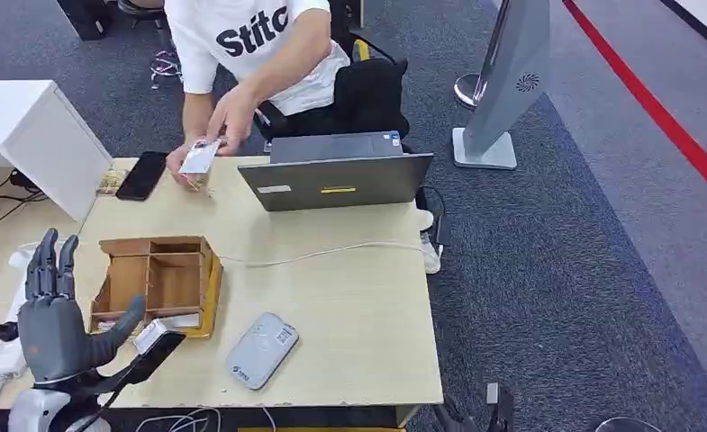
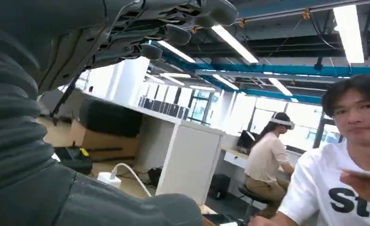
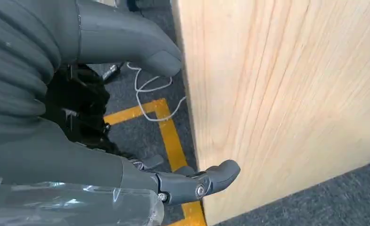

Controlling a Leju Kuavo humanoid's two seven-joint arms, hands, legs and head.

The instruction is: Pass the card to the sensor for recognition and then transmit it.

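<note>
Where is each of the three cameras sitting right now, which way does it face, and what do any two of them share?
Head view: high on the robot, looking down at the table, card reader, wooden organizer; raised left hand shows.
Left wrist view: behind the left hand, facing up toward ceiling lights and the person.
Right wrist view: low beside the table's wooden edge, facing the floor; right hand shows.
Shared: head and left wrist views show the person holding the card.

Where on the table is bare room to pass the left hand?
Free: the light wooden table between the white cable and the grey oval sensor, right of the wooden compartment box. Crowded: the far left corner, around the black phone and the person's hand.
</note>
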